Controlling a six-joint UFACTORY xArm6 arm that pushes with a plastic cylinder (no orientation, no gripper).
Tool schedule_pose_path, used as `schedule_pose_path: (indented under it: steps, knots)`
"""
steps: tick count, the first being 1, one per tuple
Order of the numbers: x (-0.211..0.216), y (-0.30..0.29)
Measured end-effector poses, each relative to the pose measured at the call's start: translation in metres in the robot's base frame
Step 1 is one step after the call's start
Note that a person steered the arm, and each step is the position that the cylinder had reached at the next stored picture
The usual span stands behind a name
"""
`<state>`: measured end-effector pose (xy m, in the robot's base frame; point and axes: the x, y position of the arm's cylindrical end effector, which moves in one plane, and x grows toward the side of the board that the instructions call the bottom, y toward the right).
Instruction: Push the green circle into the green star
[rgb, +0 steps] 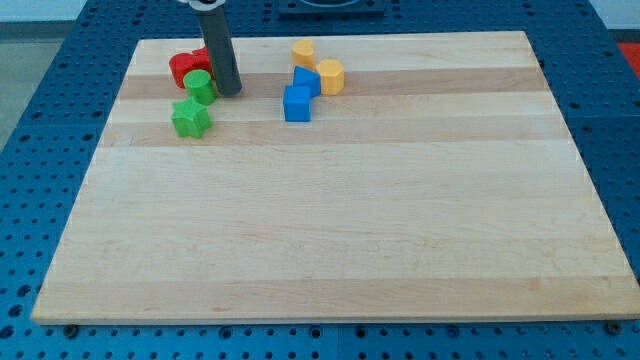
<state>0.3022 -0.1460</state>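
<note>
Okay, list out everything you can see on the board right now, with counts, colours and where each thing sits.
green circle: 1, green, upper left, just left of the rod
green star: 1, green, below the green circle, close to it
red blocks: apparently 2, red, upper left, behind the green circle, partly hidden, shapes unclear
blue blocks: 2, blue, upper middle, one just behind the other
yellow blocks: 2, yellow, upper middle, above and to the right of the blue ones
wooden board: 1, light wood, fills the view
my tip: 1, dark rod end, just right of the green circle
</note>
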Motion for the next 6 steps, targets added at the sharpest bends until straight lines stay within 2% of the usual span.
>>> schedule_pose_path:
  steps: [3, 4, 6]
  knots:
    - [-0.011, -0.004]
    - [-0.001, -0.022]
    - [0.052, -0.030]
